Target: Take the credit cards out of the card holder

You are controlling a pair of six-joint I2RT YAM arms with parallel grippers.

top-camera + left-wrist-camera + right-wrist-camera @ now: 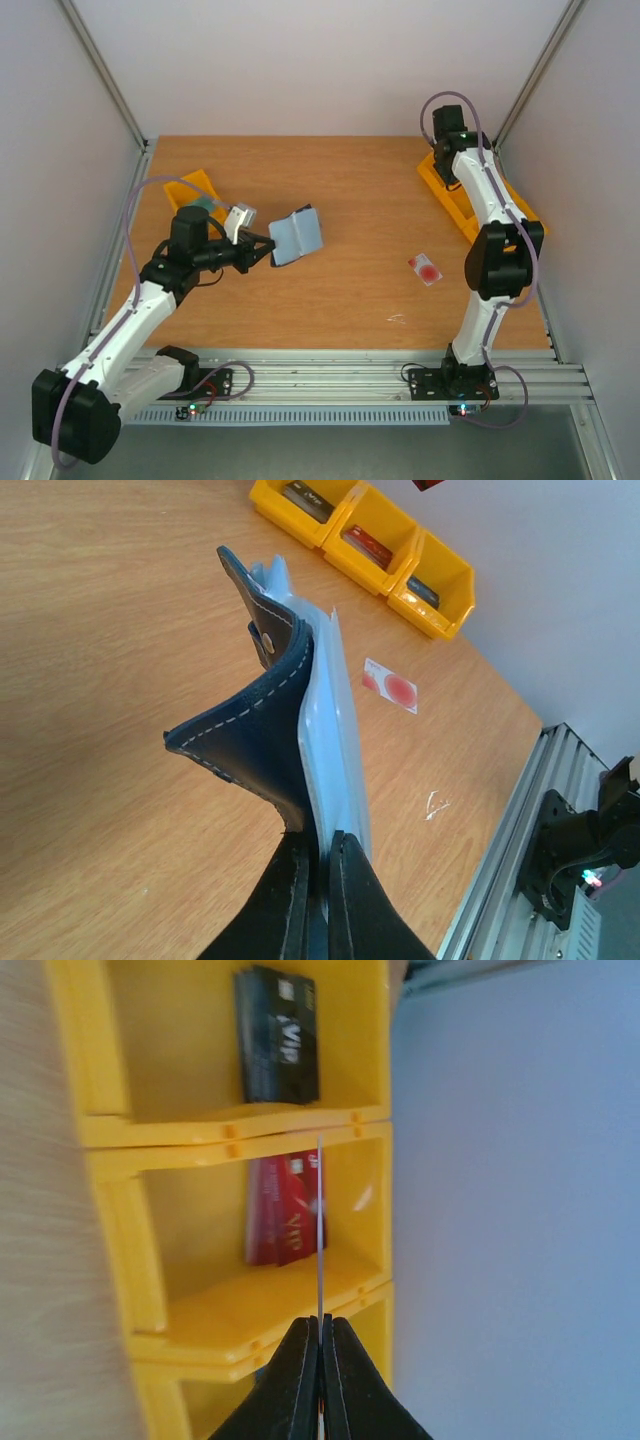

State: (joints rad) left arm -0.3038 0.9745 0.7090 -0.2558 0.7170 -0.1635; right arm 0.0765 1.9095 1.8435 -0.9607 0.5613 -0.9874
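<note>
Near-left part of the bench (pixel 350 300): left gripper (pixel 322 842), fingers pressed together on the lower edge of the card holder (pixel 262 730), pinching its pale translucent sleeves (pixel 330 740). Navy cover splayed out to one side of the sleeves, snap tab (pixel 245 595) pointing away from the fingers. Seen from the top camera, holder (pixel 297 236) open, left of the bench's middle, pale inside facing up. Held off the wood.

Further right, close to the near edge: a small white scrap (pixel 397 320).

Beyond that, right of centre and well apart from the holder: whitish credit card (pixel 427 268) with a red patch, flat on the wood.

Along the right edge toward the far right corner: row of yellow bins (pixel 110 1210). Right gripper (pixel 320 1328) above them, fingers squeezed onto a thin card (pixel 319 1230) seen edge-on. Under it, red cards (pixel 285 1210) in one compartment, black cards (pixel 278 1035) in the next.

Far-left edge: another yellow bin (pixel 195 185).
</note>
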